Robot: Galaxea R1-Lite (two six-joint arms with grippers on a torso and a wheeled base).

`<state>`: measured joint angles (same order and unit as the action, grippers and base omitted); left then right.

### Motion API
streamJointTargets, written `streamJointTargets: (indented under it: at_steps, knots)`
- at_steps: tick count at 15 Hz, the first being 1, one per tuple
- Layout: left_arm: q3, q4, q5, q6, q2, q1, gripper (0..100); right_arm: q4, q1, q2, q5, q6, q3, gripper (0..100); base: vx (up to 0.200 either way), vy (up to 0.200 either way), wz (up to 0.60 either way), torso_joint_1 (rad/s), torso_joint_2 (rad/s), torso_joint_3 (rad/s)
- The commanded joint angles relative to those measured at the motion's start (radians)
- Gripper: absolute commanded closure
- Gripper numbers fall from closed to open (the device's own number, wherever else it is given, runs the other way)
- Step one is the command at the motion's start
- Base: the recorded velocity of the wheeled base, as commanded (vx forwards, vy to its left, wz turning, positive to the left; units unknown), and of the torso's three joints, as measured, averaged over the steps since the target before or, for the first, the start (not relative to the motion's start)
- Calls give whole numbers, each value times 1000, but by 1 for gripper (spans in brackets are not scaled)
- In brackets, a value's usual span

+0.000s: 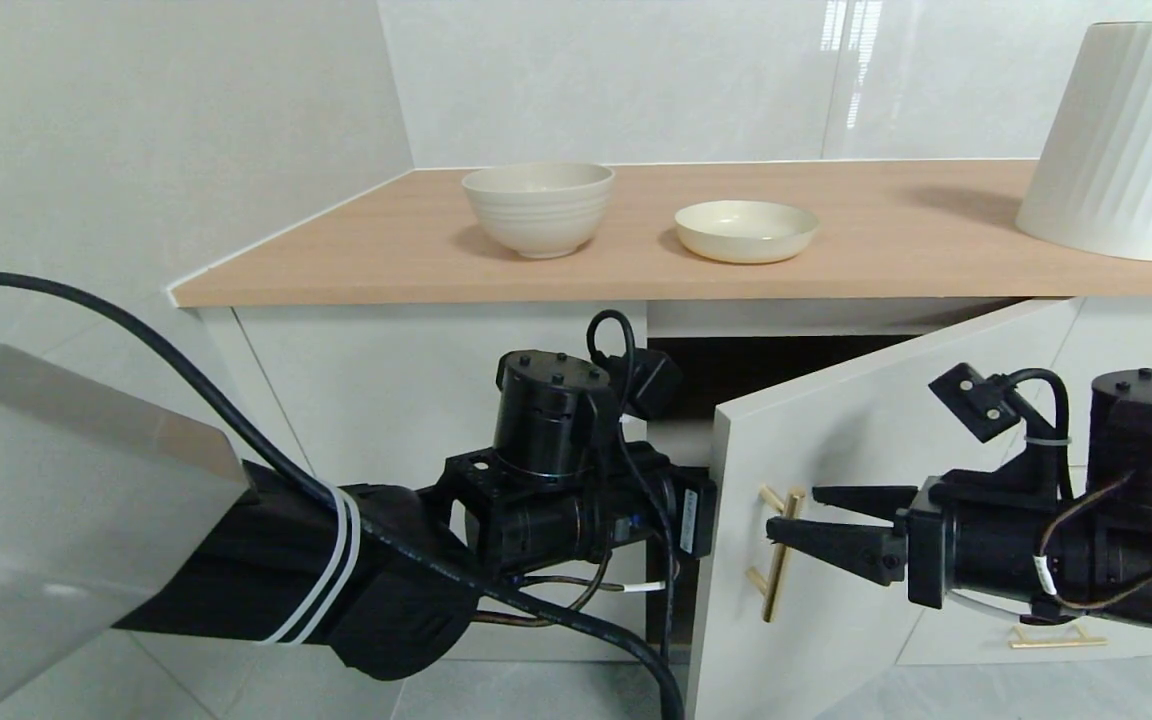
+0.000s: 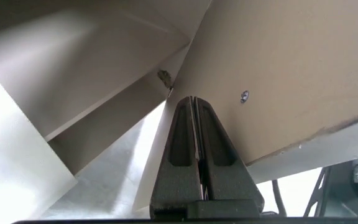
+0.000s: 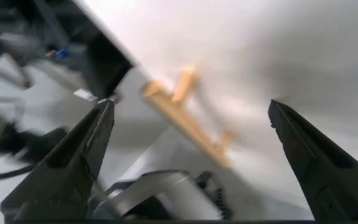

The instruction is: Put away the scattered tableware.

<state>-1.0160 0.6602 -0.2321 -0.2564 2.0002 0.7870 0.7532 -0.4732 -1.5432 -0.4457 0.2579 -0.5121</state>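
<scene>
1. While the cupboard door (image 1: 836, 440) is standing partly open below the tabletop (image 1: 936, 230), a deep cream bowl (image 1: 539, 208) and a shallow cream dish (image 1: 746, 229) are sitting on that tabletop, side by side but apart, with the bowl towards the robot's left
2. A tall ribbed white cylinder (image 1: 1126, 140) is standing at the right end of the tabletop, well apart from the dish
3. The right pincer (image 1: 806, 520) is hanging level in front of the open door with its fingers spread wide; the door's gold handle (image 1: 779, 553) is lying between them, and they are gripping nothing
4. The left arm (image 1: 556, 470) is reaching low into the gap beside the door's free edge
5. The left pincer (image 2: 192, 102) is showing its fingers pressed flat together with nothing between them, pointing along a pale panel (image 2: 291, 62) that is carrying a small screw (image 2: 245, 96)
6. A second gold handle (image 1: 1056, 637) is lying flat on the cupboard front at the lower right
</scene>
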Motion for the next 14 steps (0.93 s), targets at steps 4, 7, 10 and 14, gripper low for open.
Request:
streamJointTargets:
  at_steps: [4, 7, 10, 14]
  knots:
    - [11, 1, -4, -1, -8, 3, 100, -63, 1, 192, 93, -32, 72, 0, 0, 0, 0, 0, 0, 0]
    - [17, 19, -4, -1, -1, 5, 100, -258, -2, 359, 116, -32, 73, 0, 0, 0, 0, 0, 0, 0]
    - [34, 22, 0, -4, -8, 49, 100, -368, -2, 466, 124, -31, 90, 0, 0, 0, 0, 0, 0, 0]
    - [60, 84, 4, -14, 3, 106, 100, -384, -2, 509, 124, -19, 107, 0, 0, 0, 0, 0, 0, 0]
